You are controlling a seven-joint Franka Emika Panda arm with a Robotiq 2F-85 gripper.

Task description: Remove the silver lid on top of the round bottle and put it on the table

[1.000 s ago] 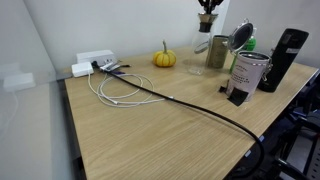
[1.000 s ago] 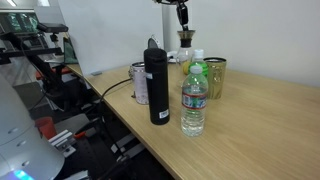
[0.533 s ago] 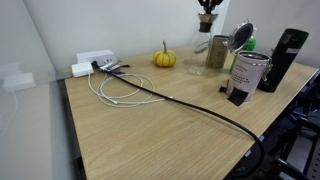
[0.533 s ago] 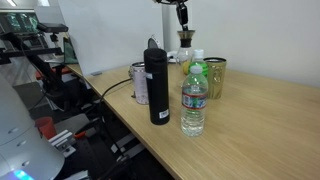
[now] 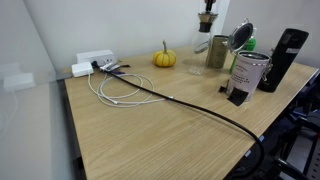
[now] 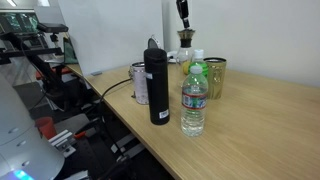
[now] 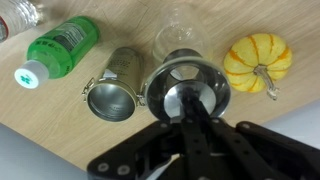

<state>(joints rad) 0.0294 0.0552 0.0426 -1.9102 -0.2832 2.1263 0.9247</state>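
Observation:
The round bottle (image 5: 204,46) stands at the back of the table (image 5: 170,130), between the pumpkin and the olive cup. It also shows in an exterior view (image 6: 185,42). My gripper (image 5: 207,20) hangs straight above its neck, also seen in an exterior view (image 6: 184,17). In the wrist view the fingers (image 7: 186,100) are shut, with the small silver lid (image 7: 168,100) at their tips. The bottle's round body (image 7: 212,82) lies directly below. From the exterior views I cannot make out the lid.
A small pumpkin (image 5: 164,58), an olive metal cup (image 5: 217,51), a shiny round disc (image 5: 242,35), a labelled tin (image 5: 248,70) and a black flask (image 5: 286,58) crowd the back. A white-capped green bottle (image 6: 195,100) stands near. Cables (image 5: 120,88) cross the table.
My gripper has risen a little above the bottle's neck, still shut. Nothing else has moved.

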